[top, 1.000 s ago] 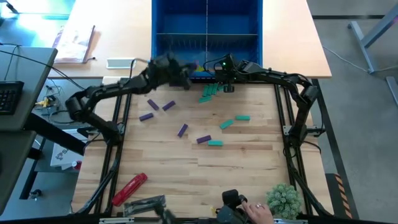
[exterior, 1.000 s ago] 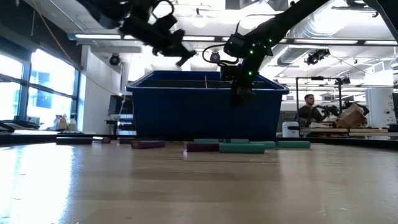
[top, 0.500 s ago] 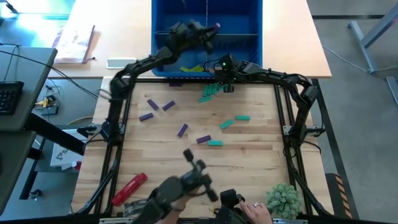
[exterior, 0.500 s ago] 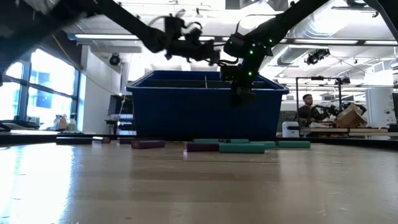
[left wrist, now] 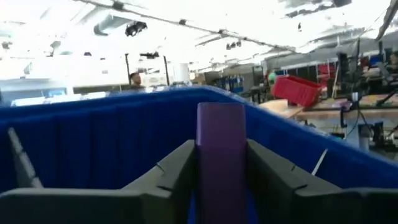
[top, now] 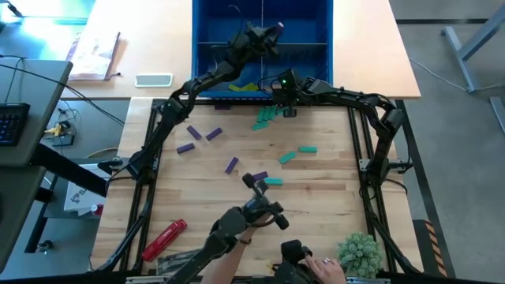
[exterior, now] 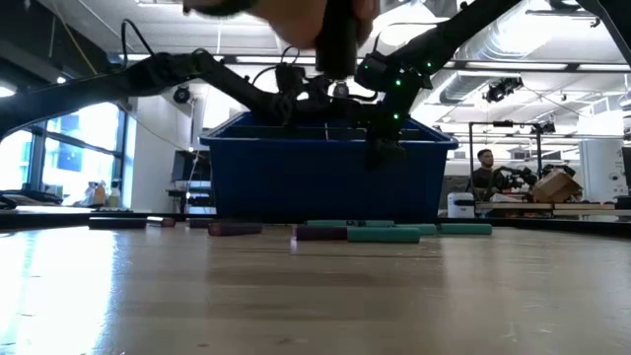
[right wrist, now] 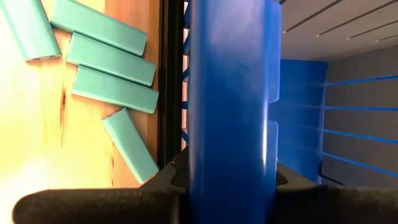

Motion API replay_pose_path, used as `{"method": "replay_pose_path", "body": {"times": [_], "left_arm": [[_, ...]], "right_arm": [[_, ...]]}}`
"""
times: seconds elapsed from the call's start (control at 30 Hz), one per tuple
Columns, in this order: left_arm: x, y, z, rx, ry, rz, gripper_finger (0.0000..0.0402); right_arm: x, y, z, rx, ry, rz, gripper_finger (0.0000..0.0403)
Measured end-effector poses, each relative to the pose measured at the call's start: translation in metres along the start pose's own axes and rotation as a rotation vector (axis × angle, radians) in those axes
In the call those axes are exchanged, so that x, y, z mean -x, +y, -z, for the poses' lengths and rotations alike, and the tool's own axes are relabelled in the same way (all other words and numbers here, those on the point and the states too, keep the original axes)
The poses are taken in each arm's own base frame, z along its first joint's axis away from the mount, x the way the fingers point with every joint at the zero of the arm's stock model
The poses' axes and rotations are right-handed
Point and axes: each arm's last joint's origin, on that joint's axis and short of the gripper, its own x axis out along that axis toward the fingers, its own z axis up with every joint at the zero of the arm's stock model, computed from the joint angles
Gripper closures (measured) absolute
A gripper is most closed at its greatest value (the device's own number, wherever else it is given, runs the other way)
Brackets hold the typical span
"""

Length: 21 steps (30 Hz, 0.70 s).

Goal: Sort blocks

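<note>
My left gripper (top: 272, 33) hangs over the middle of the blue bin (top: 198, 47) at the table's far edge, shut on a purple block (left wrist: 221, 137). My right gripper (top: 286, 106) stands at the bin's near wall, shut on it. Lime blocks (top: 246, 87) lie inside the bin by that wall. Several purple blocks (top: 214, 134) and teal blocks (top: 268, 116) lie flat on the wooden table, the teal ones beside my right gripper (right wrist: 230, 180). My left gripper pinches the purple block's two long sides (left wrist: 211, 177) between its two fingers (left wrist: 177, 171). The block lies along the fingers and sticks out past their ends, clear above the bin. My right gripper grips the rim of the bin's near wall (right wrist: 230, 155) from above, slanting down, one finger inside the bin and one outside.
Another dark arm (top: 252, 209) reaches in over the table's near edge, with a person's hand (top: 323, 264) beside it. A red cylindrical tool (top: 164, 239) lies near left, a green plant (top: 359, 252) near right. A phone (top: 154, 80) lies left of the bin.
My left gripper has swung from the bin's near left corner toward the far edge, out over the bin, tipping up toward level with the purple block still in it. The other dark arm has come in over the near edge.
</note>
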Motion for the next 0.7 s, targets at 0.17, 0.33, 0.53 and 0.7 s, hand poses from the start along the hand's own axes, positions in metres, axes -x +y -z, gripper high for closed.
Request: {"method": "replay_pose_path", "body": {"times": [0.17, 0.33, 0.53, 0.7], "left_arm": [[0.0, -0.001, 0.002, 0.015, 0.043, 0.005, 0.0258], [-0.002, 0.0, 0.0, 0.032, 0.12, 0.011, 0.0251], [0.001, -0.001, -0.03, -0.035, 0.192, 0.037, 0.0249], [0.014, -0.009, -0.111, -0.148, 0.188, 0.112, 0.025]], "right_arm": [[0.0, 0.0, 0.0, -0.004, 0.002, -0.004, 0.0343], [0.0, 0.0, 0.0, -0.01, 0.003, -0.006, 0.0343], [0.0, 0.001, 0.001, -0.011, 0.008, -0.012, 0.0343], [0.0, 0.001, 0.001, -0.012, 0.01, -0.014, 0.0343]]}}
